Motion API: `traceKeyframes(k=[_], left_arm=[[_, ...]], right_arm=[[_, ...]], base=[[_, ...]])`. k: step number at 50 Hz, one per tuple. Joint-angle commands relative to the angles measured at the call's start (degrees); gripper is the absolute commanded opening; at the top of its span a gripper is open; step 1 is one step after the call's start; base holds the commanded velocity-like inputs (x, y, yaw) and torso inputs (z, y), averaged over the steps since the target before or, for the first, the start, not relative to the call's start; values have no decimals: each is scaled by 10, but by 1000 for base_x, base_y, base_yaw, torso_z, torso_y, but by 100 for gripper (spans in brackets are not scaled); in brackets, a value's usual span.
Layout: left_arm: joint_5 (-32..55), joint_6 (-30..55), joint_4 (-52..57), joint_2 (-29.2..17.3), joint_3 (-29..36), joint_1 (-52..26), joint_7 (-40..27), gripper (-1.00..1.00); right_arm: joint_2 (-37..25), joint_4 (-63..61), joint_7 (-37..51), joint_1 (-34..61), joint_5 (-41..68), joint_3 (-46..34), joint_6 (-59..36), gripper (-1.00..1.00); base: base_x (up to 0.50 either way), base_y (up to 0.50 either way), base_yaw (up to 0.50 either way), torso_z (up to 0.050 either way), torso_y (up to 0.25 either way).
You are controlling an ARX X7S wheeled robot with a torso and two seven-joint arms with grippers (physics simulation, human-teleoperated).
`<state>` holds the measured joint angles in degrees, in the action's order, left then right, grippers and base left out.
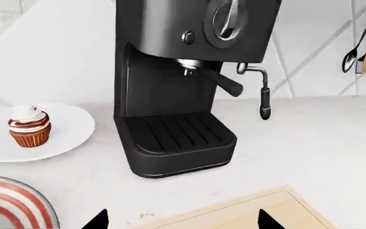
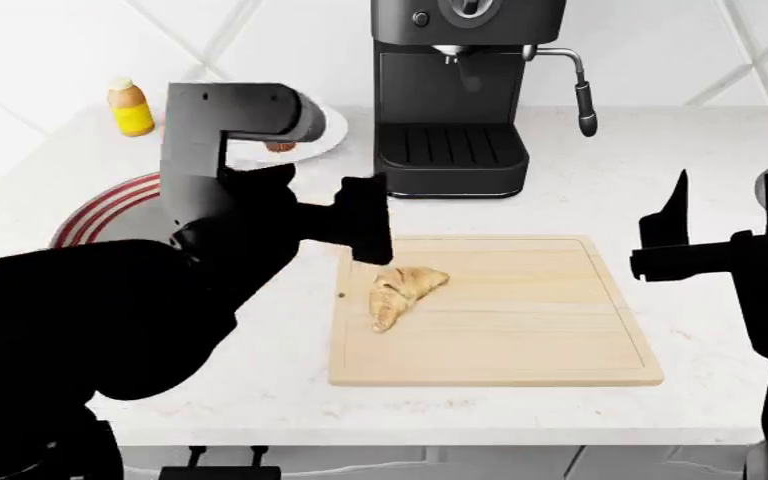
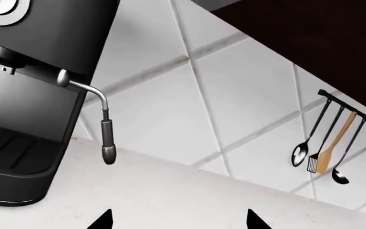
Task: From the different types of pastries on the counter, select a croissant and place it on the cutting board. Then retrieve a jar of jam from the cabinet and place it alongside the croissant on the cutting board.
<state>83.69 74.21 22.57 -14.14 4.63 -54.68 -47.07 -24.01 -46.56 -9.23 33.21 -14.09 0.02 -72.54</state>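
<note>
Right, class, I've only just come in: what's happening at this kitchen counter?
A two-armed robot is setting out breakfast things. The croissant already lies on the cutting board, and neither gripper holds anything. The left gripper hangs just past the board's left edge; the right gripper is off to the board's right, fingers spread. The cupcake sits on its white plate beside the coffee machine. No jam jar is in sight.
</note>
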Motion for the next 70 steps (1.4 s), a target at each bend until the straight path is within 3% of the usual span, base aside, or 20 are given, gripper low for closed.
traceKeyframes(k=[1, 8, 12, 17, 19, 27, 38, 46, 53, 70], left_arm=[[-25, -78, 50, -53, -123, -22, 47, 100], [-177, -185, 158, -83, -158, 46, 119, 100], [-292, -244, 211, -101, -141, 92, 142, 100], [-364, -281, 215, -111, -111, 135, 167, 100], [-365, -280, 211, -112, -106, 141, 171, 100], [-324, -243, 252, -124, -105, 156, 152, 100], [-354, -280, 199, -125, -78, 182, 210, 100], [-362, -299, 167, -125, -71, 187, 240, 100], [-321, -262, 130, -117, -81, 124, 218, 100], [-356, -283, 42, -106, -51, 56, 241, 100]], right_arm=[[3, -12, 18, 39, -18, -40, -32, 100], [22, -43, 23, 109, -27, -59, -65, 100], [53, -54, 11, 174, -13, -63, -80, 100], [92, -33, -11, 277, 10, -65, -110, 100], [99, -21, -14, 313, 13, -71, -117, 100], [171, 113, 4, 368, 43, -40, 11, 100], [204, 245, 21, 458, 73, -29, 102, 100], [221, 460, 57, 536, 94, -29, 248, 100], [218, 638, 73, 619, 99, -49, 341, 100], [212, 677, 89, 652, 111, -70, 278, 100]], base=[[0, 0, 0, 0, 0], [0, 0, 0, 0, 0], [0, 0, 0, 0, 0], [0, 0, 0, 0, 0], [0, 0, 0, 0, 0], [0, 0, 0, 0, 0], [0, 0, 0, 0, 0], [0, 0, 0, 0, 0], [0, 0, 0, 0, 0], [0, 0, 0, 22, -5]])
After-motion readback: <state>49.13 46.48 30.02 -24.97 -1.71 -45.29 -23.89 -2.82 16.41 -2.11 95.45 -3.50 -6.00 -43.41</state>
